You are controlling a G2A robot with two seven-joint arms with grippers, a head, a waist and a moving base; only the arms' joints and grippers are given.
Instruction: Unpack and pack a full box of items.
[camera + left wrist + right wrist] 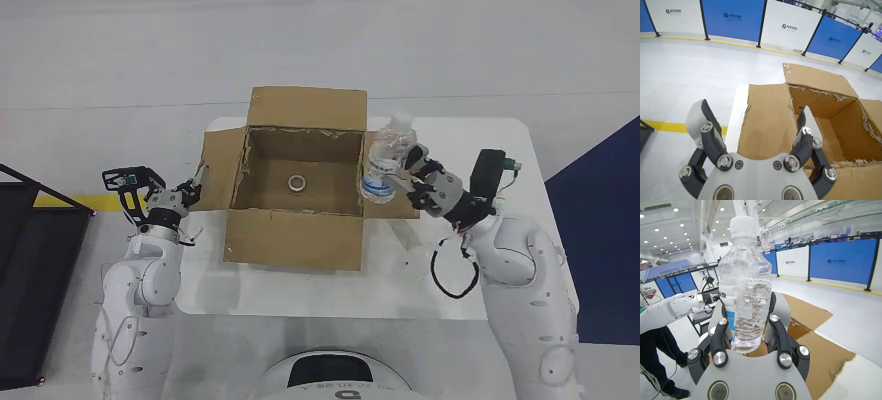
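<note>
An open cardboard box (295,240) stands in the middle of the white table (480,270), flaps folded out. A small ring-shaped roll (297,184) lies on its floor. My right gripper (405,172) is shut on a clear water bottle (386,158) with a white cap, held in the air at the box's right wall. In the right wrist view the water bottle (745,291) stands upright between the fingers (775,306). My left gripper (197,187) hangs open at the box's left flap (768,121), with nothing between its fingers (709,117).
A dark rack (30,260) stands on the floor to the left of the table. A yellow floor line (668,126) runs beside it. In the right wrist view a person (657,351) stands beyond the table. Bare table lies in front of and right of the box.
</note>
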